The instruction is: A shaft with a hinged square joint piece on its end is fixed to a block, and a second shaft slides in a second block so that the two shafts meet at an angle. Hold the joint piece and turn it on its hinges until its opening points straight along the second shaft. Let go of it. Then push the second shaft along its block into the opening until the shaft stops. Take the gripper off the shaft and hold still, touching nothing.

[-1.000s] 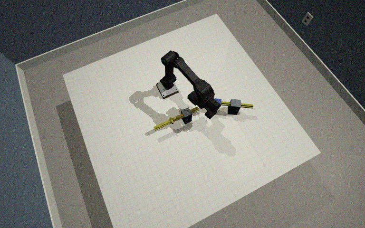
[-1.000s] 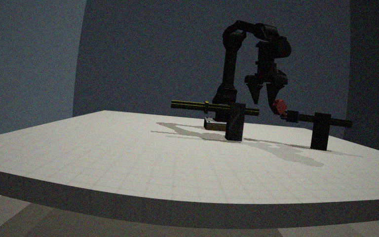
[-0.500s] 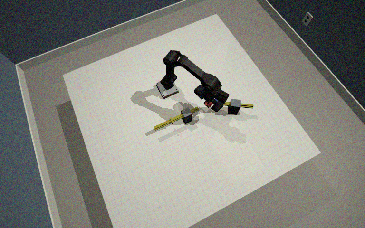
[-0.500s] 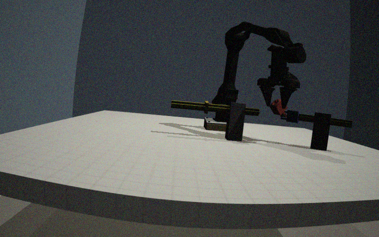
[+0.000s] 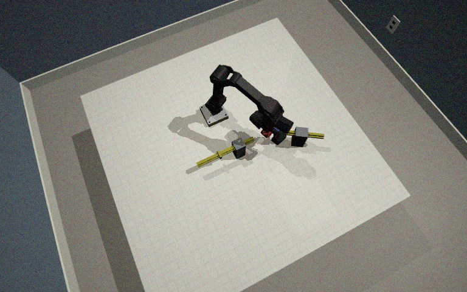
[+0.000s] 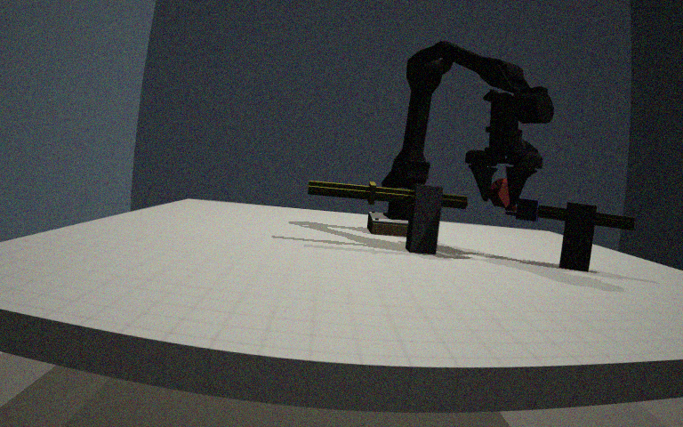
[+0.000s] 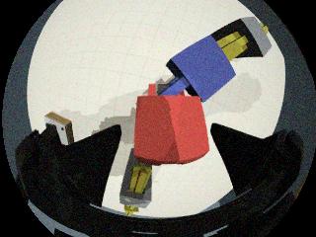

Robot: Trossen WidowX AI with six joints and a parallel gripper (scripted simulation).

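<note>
The red joint piece point(image 5: 266, 133) point(image 6: 501, 191) point(image 7: 159, 128) is tilted upward on its hinge at the blue end part point(image 6: 526, 209) point(image 7: 204, 69) of the fixed yellow shaft point(image 5: 316, 135) point(image 6: 614, 221). That shaft is held by the right block point(image 5: 299, 140) point(image 6: 578, 237). My gripper point(image 5: 267, 132) point(image 6: 500, 203) point(image 7: 167, 128) is open, with its fingers on either side of the red piece and gaps showing in the wrist view. The second yellow shaft point(image 5: 207, 159) point(image 6: 340, 189) point(image 7: 140, 179) passes through the left block point(image 5: 239, 150) point(image 6: 423, 221), its near end apart from the red piece. The red piece's opening is hidden.
A collar point(image 5: 219, 154) point(image 6: 372, 192) sits on the second shaft's outer part. The arm's base plate point(image 5: 213, 119) point(image 6: 388, 224) stands behind the shafts on the white table point(image 5: 207, 224) point(image 6: 229, 296). Its corner also shows at the left in the wrist view.
</note>
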